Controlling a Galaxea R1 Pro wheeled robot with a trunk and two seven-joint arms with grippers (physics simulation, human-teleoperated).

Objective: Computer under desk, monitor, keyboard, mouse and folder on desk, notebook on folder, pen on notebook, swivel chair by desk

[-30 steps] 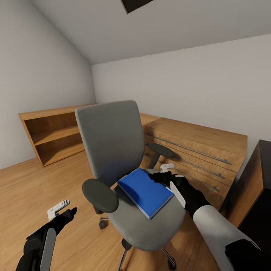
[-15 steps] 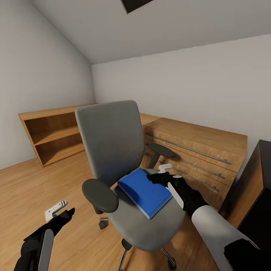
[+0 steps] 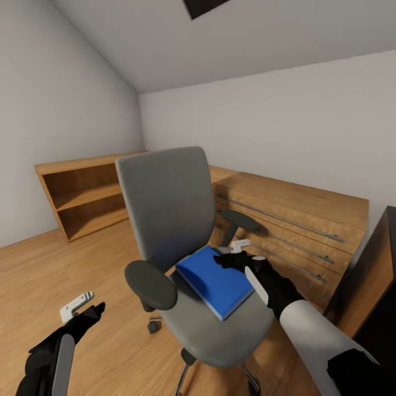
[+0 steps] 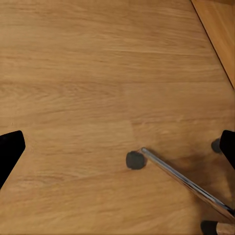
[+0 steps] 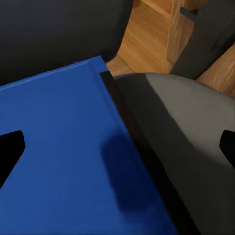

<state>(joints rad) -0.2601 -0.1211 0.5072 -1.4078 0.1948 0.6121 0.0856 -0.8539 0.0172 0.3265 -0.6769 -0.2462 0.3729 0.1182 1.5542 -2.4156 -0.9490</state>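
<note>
Blue folder (image 3: 215, 281) lies flat on the swivel chair (image 3: 181, 242) seat, frame centre, long axis toward lower right; my right gripper (image 3: 235, 254), jaws apart, hovers at its upper-right corner, nearer than my left.

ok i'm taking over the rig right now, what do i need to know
Right gripper: open, poised over the far edge of the folder, nothing grasped yet.
Left gripper: open and empty, low over the wood floor beside the chair's wheels.
The folder lies flat on the seat of the swivel chair, which stands in front of a light-wood cabinet.
Done: nothing I can confirm from here.
Left: grasp the folder and carry it to the desk, then the notebook and pen, then the chair. Monitor, keyboard and mouse need checking.
</note>
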